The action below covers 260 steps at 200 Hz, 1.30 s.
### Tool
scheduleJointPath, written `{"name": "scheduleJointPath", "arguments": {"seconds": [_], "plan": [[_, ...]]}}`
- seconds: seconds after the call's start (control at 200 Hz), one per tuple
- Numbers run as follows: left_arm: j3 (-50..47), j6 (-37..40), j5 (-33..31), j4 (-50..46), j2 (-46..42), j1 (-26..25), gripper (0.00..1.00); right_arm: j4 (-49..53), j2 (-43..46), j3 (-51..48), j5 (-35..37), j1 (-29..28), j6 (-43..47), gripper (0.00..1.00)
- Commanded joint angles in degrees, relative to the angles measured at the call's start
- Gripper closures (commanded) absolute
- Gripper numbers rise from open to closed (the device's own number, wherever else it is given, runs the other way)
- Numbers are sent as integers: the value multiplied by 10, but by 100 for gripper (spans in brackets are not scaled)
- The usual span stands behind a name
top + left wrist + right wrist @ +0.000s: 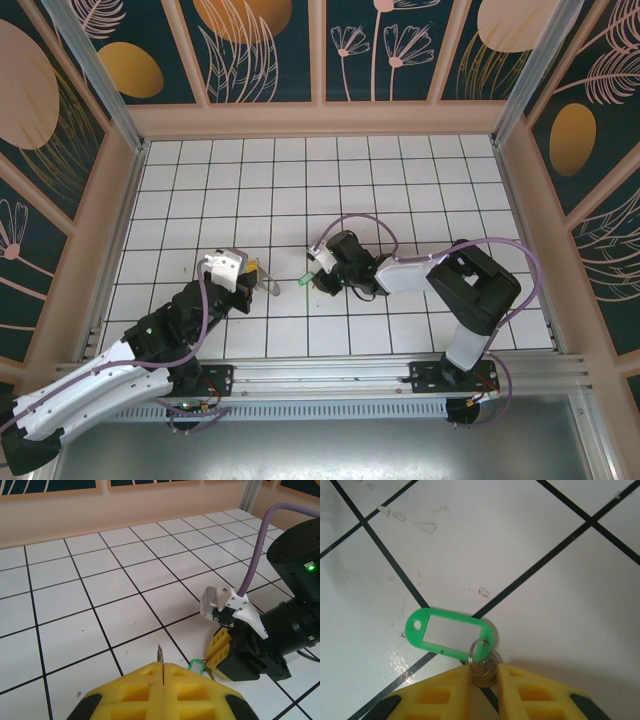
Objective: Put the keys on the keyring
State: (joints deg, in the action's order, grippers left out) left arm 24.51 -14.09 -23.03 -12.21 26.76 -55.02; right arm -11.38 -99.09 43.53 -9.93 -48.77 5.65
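The keys [451, 634] are a green tag joined by a small ring to a silvery key head, lying flat on the white tiles. My right gripper [485, 674] has its yellow fingers part open on both sides of that key head. From above, the keys [303, 283] lie just left of the right gripper [318, 279]. My left gripper [163, 666] is shut on the keyring [160, 655], seen edge-on as a thin metal sliver standing up from the jaws. In the top view the keyring [266, 283] sticks out right of the left gripper [251, 275], a short gap from the keys.
In the left wrist view the right arm's black wrist [280, 630] and purple cable [255, 565] stand close ahead on the right. The tiled floor [350, 180] stretches to the patterned walls [320, 110]. A metal rail [330, 375] runs along the near edge.
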Motion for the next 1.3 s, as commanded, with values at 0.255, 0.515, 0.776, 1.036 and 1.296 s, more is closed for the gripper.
{"name": "scheduleJointPath", "arguments": {"seconds": [0.255,0.515,0.776,1.036,1.296], "plan": [[8,-4,-4,19,-2,0,100,0,-11,16,-7,-4,10,87],[9,-5,-4,19,-1,0,100,-4,-10,17,-16,-4,11,89],[9,-5,-1,19,-1,0,100,-18,-11,14,-25,-2,2,88],[11,-6,0,17,-2,0,100,-28,-14,13,-36,1,0,99],[26,-1,13,10,49,5,100,-30,-6,5,-41,3,3,100]]}}
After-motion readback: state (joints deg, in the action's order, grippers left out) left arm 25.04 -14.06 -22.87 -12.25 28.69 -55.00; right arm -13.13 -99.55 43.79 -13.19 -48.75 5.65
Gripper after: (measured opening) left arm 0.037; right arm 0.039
